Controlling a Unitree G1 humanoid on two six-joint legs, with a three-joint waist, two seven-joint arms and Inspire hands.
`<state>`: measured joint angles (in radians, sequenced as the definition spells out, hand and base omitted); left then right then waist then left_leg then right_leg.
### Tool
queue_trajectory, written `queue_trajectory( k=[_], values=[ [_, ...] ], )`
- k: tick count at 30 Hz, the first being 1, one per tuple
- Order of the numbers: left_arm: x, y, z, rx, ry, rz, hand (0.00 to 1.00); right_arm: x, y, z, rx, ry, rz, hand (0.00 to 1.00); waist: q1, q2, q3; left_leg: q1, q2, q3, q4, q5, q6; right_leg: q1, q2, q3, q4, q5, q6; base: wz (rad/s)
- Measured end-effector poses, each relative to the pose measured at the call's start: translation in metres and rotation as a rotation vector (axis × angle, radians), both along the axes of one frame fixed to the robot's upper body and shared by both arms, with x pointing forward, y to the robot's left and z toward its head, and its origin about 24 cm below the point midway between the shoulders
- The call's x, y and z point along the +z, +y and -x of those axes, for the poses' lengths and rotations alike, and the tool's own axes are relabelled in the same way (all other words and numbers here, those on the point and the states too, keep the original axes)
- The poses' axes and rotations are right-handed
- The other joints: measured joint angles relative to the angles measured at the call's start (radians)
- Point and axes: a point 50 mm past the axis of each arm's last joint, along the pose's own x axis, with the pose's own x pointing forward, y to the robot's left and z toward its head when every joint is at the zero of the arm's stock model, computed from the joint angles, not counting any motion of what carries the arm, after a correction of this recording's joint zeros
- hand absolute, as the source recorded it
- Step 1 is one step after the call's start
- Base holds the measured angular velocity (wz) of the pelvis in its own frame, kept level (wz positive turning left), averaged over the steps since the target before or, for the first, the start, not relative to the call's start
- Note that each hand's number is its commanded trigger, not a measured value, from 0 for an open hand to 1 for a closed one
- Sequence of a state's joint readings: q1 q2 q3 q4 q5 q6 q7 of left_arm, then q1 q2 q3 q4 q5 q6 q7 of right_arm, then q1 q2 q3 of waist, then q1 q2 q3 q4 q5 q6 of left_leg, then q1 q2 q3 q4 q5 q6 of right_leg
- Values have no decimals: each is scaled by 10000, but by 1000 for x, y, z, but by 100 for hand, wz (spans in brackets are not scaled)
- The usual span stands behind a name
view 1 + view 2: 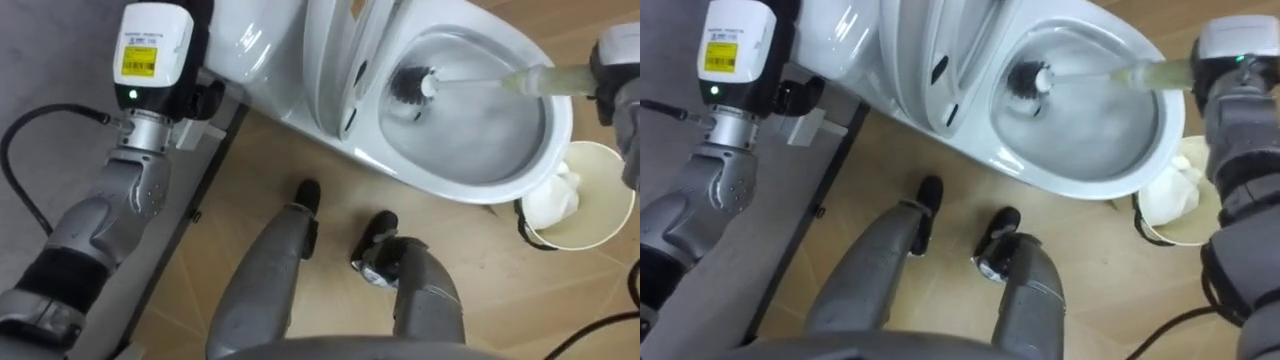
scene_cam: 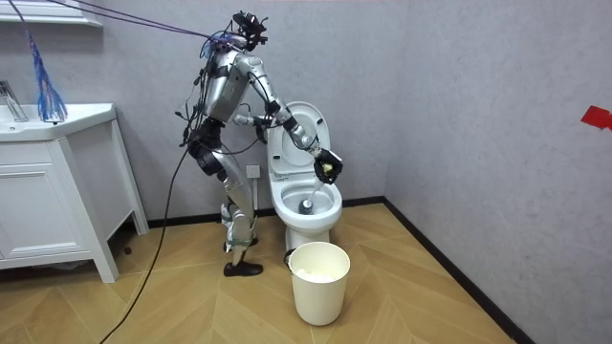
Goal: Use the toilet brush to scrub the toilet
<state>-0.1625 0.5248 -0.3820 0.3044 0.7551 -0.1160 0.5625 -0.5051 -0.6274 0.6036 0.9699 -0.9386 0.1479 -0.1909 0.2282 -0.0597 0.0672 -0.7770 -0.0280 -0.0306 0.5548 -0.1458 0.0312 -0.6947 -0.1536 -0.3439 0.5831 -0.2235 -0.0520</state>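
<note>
Your right hand (image 2: 327, 165) has the toilet brush (image 1: 470, 80) by the far right end of its pale handle. In the room view the dark fingers are closed round it, and in the eye views the handle runs straight into the wrist at the right edge. The dark bristle head (image 1: 410, 85) is down inside the bowl (image 1: 440, 185), at its left wall and under the raised lid (image 1: 335, 60). I cannot tell whether it presses on the wall or is only close to it. The brush looks light, with a thin plastic handle, so I expect the handle to bend a little when you push. Wet porcelain is slippery, and the head may slide instead of scrubbing. A hold at the end gives long reach but weak control, so use short strokes and modest pressure. Your left hand (image 2: 263, 120) is up beside the lid on the left, and its fingers I cannot tell. A white bucket (image 1: 600, 225) stands on the floor just right of the bowl with something white and crumpled in it — take care that a wide swing of the handle does not hit it.
</note>
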Motion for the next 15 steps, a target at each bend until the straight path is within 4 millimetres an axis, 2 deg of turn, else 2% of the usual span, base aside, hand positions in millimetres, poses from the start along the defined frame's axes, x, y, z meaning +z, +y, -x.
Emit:
queue_trajectory(
  k=[2, 3, 4, 5, 7, 9, 12, 13, 15],
  values=[
    [-10, -4, 3, -154, 481, 22, 0, -24, 5, 25, 19, 697, 120, 100, 3, 349, -159, 174, 96, -91, -43, -49, 13, 347, 185, -97, -336, 66, 70, 5],
    [-14, -4, 5, -95, 642, 77, 0, -30, 7, 32, -23, 886, 103, 100, -1, 444, -217, 235, 116, -76, -58, -75, 22, 421, 210, -97, -416, 95, 77, -17],
    [-20, 0, 10, 59, 915, 89, 0, -34, 10, 39, -32, 964, 78, 100, -40, 603, -317, 322, 145, -29, -97, -135, 28, 534, 268, -100, -549, 142, 85, -25],
    [-25, 3, 15, 212, 1144, 209, 0, -40, 14, 48, -75, 1108, -86, 100, -107, 731, -380, 398, 148, 9, -133, -187, 21, 625, 335, -60, -643, 164, 87, -21],
    [-31, 5, 21, 417, 1330, 439, 0, -49, 20, 60, -136, 1372, -284, 100, -313, 838, -448, 510, 148, 12, -261, -184, 16, 716, 344, -61, -716, 169, 88, -4],
    [-35, 8, 26, 660, 1375, 630, 0, -54, 23, 68, -277, 1580, -450, 100, -384, 875, -468, 597, 169, 18, -364, -170, -11, 781, 374, 1, -814, 178, 73, -3],
    [-39, 11, 28, 922, 1381, 877, 0, -55, 18, 65, -880, 1659, -882, 100, -384, 880, -457, 725, 219, 157, -431, -168, -28, 814, 373, 151, -811, 175, 65, -9],
    [-40, 12, 27, 944, 1365, 858, 0, -54, 12, 60, -1125, 1729, -963, 100, -348, 863, -440, 740, 236, 203, -454, -169, -29, 804, 372, 183, -798, 173, 62, -9],
    [-37, 12, 25, 937, 1218, 812, 0, -48, 3, 48, -1647, 1634, -1373, 100, -302, 716, -347, 729, 201, 282, -550, -136, -44, 629, 306, 306, -593, 152, 41, -9]
  ],
)
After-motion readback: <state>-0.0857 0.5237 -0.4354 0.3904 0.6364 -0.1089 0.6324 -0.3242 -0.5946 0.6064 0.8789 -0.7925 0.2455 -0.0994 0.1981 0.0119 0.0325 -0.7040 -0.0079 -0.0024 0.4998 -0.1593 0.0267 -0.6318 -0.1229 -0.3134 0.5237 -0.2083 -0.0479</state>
